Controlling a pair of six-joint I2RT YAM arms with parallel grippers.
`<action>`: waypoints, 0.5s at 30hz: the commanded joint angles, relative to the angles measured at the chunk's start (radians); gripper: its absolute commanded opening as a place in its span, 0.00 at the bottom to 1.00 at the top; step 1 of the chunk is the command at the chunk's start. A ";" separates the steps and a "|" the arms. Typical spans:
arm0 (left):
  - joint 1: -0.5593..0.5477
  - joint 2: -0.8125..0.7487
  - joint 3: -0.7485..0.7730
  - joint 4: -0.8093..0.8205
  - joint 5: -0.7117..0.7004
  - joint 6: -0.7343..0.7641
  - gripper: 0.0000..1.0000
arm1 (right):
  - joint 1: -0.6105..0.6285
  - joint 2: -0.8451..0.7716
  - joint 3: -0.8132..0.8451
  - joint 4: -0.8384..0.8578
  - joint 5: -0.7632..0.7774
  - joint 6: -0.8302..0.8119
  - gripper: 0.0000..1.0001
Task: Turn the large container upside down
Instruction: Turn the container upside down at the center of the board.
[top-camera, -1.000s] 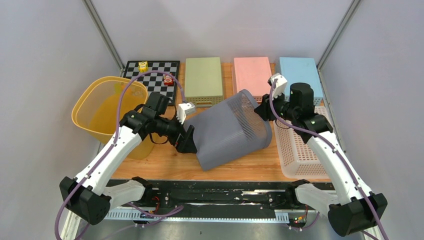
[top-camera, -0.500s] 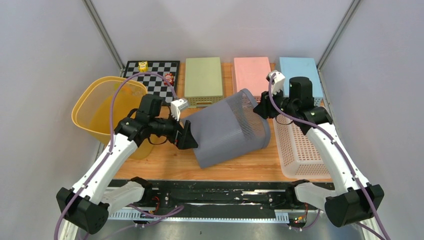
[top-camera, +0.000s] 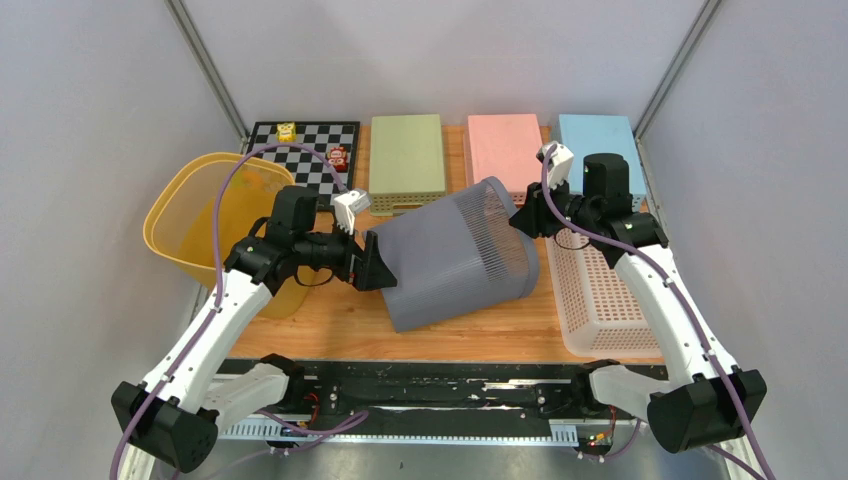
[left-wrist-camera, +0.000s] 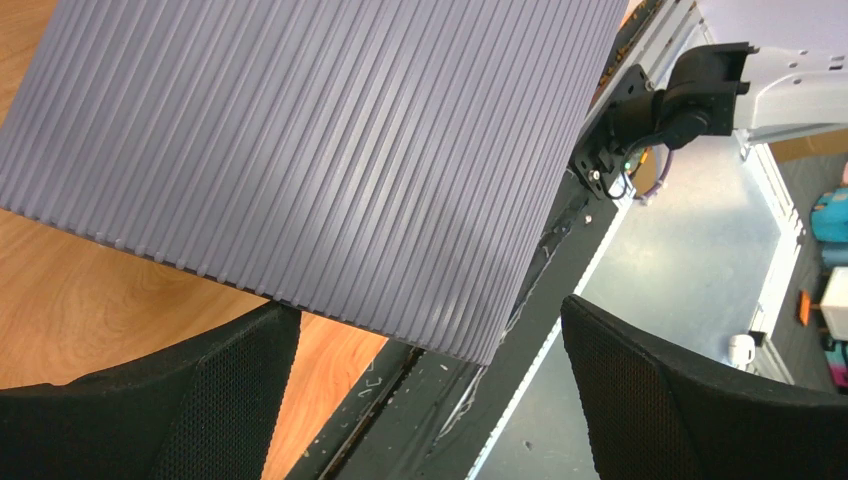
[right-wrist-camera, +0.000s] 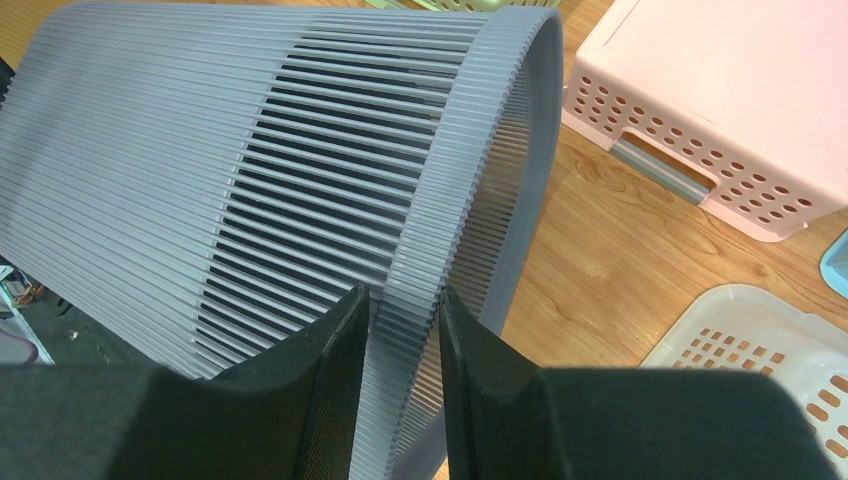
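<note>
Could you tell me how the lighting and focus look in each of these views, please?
Top external: even, soft light, sharp throughout, only a faint shadow under the bin. Left wrist: bin ribs crisp, the left claw dark and slightly soft. Right wrist: ribs sharp, the right claw nearly black, no glare.
</note>
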 joint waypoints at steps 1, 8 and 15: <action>-0.006 -0.034 0.070 0.184 0.133 -0.026 1.00 | 0.009 0.015 -0.017 -0.071 -0.199 0.034 0.32; -0.004 -0.046 0.139 0.171 0.137 -0.052 1.00 | -0.012 0.011 -0.024 -0.063 -0.276 0.083 0.31; -0.002 -0.056 0.159 0.158 0.140 -0.060 1.00 | -0.050 0.008 -0.041 -0.027 -0.346 0.141 0.31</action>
